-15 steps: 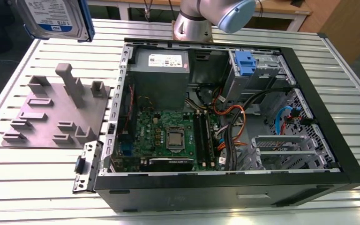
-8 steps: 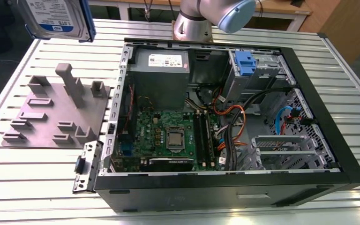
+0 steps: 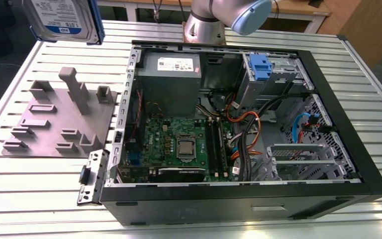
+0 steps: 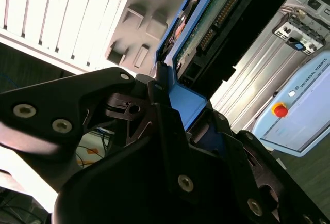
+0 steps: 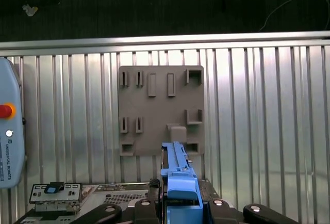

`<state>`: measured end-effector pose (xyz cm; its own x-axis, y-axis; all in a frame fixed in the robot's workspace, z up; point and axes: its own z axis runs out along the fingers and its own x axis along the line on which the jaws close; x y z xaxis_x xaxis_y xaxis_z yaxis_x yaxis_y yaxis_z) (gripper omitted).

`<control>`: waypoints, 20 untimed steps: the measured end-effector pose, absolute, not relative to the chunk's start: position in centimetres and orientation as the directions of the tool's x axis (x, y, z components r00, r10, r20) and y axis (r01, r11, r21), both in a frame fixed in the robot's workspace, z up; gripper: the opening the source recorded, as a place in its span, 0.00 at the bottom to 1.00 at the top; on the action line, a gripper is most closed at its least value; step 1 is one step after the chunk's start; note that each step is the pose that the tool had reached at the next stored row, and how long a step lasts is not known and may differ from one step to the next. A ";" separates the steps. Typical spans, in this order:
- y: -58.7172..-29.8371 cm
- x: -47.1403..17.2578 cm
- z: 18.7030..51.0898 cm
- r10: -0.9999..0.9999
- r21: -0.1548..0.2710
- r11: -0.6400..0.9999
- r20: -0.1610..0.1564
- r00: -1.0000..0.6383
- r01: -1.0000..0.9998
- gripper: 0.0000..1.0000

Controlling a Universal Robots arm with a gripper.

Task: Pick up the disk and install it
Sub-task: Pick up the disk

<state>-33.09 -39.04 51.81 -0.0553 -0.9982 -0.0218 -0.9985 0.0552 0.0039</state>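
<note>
Disk [image 3: 61,20]: it is off the table, held in the air over the side where the grey fixture stands, at the exterior view's left. Its label faces the exterior camera.

The slatted metal table [image 3: 38,204] carries everything else. Most of it is taken by the open computer case [image 3: 211,204], which lies on its side with the panel off, so its inside faces up and can be reached from above. Within the case, the grey power supply [image 3: 171,67] fills the far corner on the exterior view's left. The green motherboard [image 3: 177,139] lies below it. Orange and black cables [image 3: 244,122] run across to the drive cage [image 3: 270,74] with its blue latch tab [image 3: 260,67], and a silver bracket [image 3: 297,159] sits toward the near corner. No drive shows seated in the cage.

Beside the case, near the table's edge, the fixture plate [image 3: 51,124] has posts and slots with nothing in them.

In the second wrist view the gripper [image 4: 188,110] is clamped narrow on the blue rail [image 4: 193,100] at one end of the disk. That likely leaves the body and the connector edge [image 4: 216,22] free. I judge the pick as done and the install as not.
</note>
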 end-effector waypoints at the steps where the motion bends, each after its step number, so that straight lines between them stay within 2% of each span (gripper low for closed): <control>1: -39.0 -33.0 51.8 -0.998 0.004 0.055 -0.022 -0.055 -0.998 0.36; 20: -39.0 -32.8 51.8 -0.998 0.004 0.055 -0.022 -0.055 -0.998 0.36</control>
<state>-32.78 -39.04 51.80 -0.0552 -0.9982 -0.0218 -0.9985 0.0552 0.0039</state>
